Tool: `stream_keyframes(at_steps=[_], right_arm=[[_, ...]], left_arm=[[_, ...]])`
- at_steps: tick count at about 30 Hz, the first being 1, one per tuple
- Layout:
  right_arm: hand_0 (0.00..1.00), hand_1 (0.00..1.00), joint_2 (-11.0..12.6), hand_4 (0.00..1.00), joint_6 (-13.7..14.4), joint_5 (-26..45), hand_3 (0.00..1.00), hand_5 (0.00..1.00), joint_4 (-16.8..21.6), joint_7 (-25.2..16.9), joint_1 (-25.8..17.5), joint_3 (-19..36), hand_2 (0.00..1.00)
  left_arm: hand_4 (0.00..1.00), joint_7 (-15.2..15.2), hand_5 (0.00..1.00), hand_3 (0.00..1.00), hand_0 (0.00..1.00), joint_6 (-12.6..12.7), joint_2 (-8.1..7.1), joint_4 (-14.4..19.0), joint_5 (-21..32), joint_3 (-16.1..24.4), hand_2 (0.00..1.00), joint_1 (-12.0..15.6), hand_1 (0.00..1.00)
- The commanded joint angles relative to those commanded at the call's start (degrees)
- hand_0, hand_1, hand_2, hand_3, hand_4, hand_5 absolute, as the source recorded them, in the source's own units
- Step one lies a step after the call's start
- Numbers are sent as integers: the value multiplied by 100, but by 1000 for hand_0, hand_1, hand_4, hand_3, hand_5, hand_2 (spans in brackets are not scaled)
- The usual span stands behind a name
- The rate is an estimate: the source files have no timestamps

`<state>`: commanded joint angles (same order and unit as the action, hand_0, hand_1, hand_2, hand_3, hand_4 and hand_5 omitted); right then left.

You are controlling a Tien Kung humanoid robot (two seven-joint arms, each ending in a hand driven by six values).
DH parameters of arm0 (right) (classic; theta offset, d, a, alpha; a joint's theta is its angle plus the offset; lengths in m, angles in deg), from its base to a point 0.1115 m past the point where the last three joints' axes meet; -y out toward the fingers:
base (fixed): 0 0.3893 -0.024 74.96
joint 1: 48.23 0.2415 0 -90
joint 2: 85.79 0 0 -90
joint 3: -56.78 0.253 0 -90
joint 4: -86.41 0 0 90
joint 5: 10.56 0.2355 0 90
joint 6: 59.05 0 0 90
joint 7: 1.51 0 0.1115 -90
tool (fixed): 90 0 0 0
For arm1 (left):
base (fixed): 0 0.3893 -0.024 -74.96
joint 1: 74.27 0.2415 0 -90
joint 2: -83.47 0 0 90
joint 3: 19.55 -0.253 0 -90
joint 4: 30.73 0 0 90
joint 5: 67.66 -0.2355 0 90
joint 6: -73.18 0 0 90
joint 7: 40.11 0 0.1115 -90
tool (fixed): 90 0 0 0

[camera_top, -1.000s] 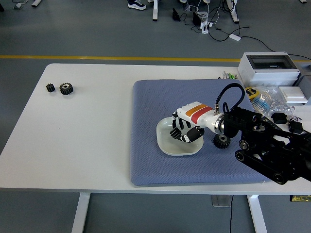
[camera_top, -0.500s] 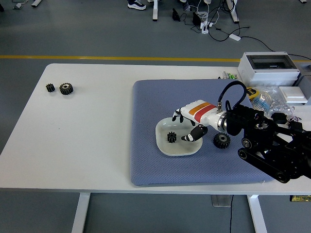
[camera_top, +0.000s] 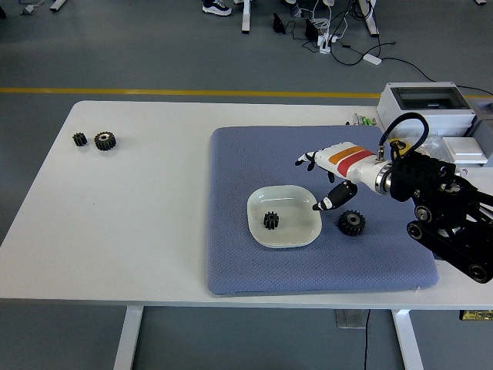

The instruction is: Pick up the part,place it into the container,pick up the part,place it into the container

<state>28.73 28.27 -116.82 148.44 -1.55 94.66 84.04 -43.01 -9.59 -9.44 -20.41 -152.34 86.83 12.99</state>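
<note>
My right hand (camera_top: 327, 179) hovers open over the blue mat (camera_top: 254, 154) on the white desk (camera_top: 139, 208); grey floor (camera_top: 154, 46) beyond.

A small black gear (camera_top: 271, 220) lies in the white dish (camera_top: 283, 216) on the blue mat (camera_top: 246, 262). The right hand (camera_top: 327, 177) hovers just past the dish's right rim, fingers spread and holding nothing — a larger gear (camera_top: 351, 223) sits on the mat below it. Two more gears (camera_top: 96, 140) rest at the white table's (camera_top: 139, 223) far left.

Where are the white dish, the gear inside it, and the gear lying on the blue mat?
White dish (camera_top: 296, 197), head view, bare far part of its floor.
Gear in the dish (camera_top: 271, 220), head view, its middle.
Gear on the mat (camera_top: 352, 223), head view, its top face.
</note>
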Motion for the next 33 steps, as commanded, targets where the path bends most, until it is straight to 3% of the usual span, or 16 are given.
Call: stream_keyframes(at_steps=[2,6,14,15,16,24,33], right_arm=[[146,375,256,978,-207,28,832,333,124,-7,-69,140,706],[147,380,524,984,-364,26,821,338,221,-25,-173,185,703],[181,412,707,998,-520,87,825,347,317,-16,-419,183,713],[181,412,716,998,-516,86,825,347,331,-21,-433,183,713],[294,472,725,998,-516,84,826,373,341,-31,-445,175,745],[323,502,725,998,-566,85,838,391,230,6,-462,-9,753],[318,507,517,998,-465,156,835,388,-61,1,-443,-309,750]], left_arm=[[709,1,648,585,705,2,2,0,-12,11,714,23,681],[709,10,648,586,706,-3,3,0,14,-21,714,31,681],[709,36,649,586,705,-19,3,0,97,-115,715,-2,682],[709,36,649,586,705,-19,2,0,96,-116,715,2,682],[709,34,649,586,706,-17,3,0,91,-111,715,12,681],[709,23,648,586,706,-12,10,0,53,-83,715,44,682],[709,25,647,585,706,-14,28,0,78,-105,715,22,681]])
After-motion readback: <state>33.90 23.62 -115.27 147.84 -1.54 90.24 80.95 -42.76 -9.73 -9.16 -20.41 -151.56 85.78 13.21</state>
